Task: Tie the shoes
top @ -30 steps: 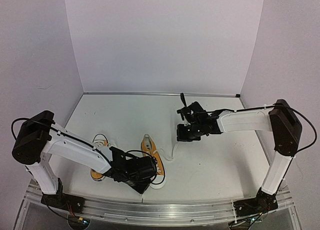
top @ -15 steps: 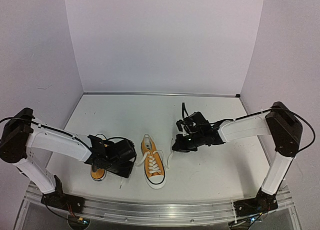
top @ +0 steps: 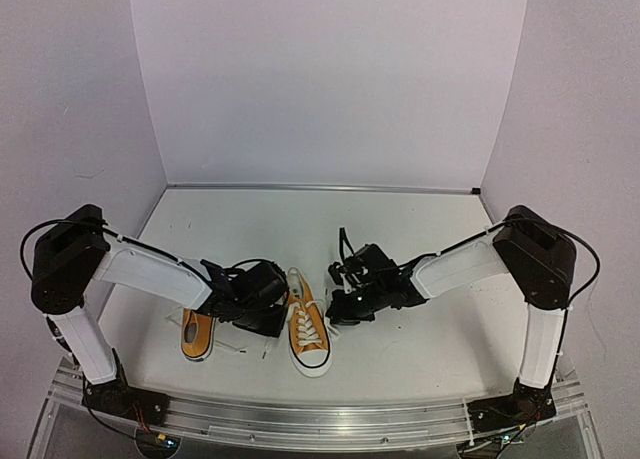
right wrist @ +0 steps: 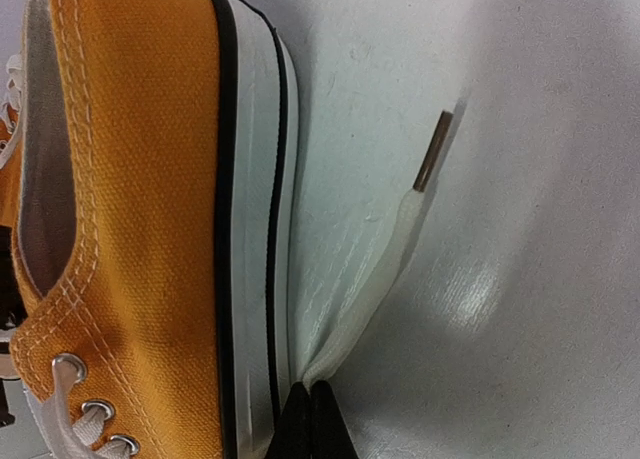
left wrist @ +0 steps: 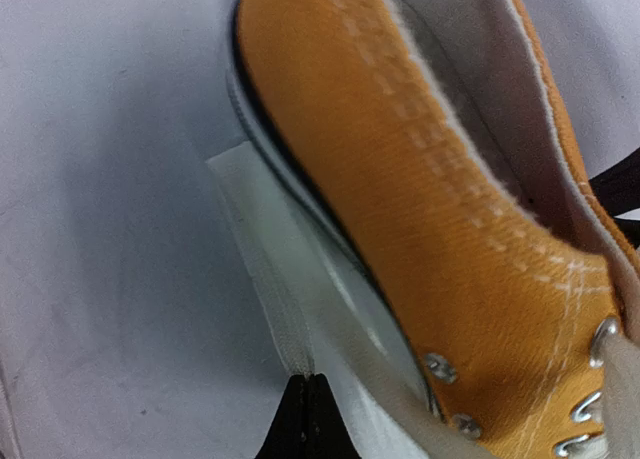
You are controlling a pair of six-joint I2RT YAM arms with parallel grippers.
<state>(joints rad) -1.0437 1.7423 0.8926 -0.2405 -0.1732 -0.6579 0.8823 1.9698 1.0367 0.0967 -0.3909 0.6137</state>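
Within the last 1 second the left pincer [left wrist: 307,414] was moved off the toe end of the centre shoe [top: 308,324] to its 9 o'clock side; it was taken from partly open to fully shut. It is now clamped on the left lace end [left wrist: 275,279], which lies flat on the worktop [top: 420,229] beside the sole. The right pincer [right wrist: 310,414] was brought in and down from 2 o'clock to the shoe's 3 o'clock side; its jaws are closed on the right lace end [right wrist: 375,279], with the aglet [right wrist: 434,151] left free beyond. The other shoe [top: 197,336] sits at 9 o'clock of the centre shoe and is not gripped. Judged meaning: both lace ends of 1 shoe are secured, so crossing can be started; no knot is seen yet.
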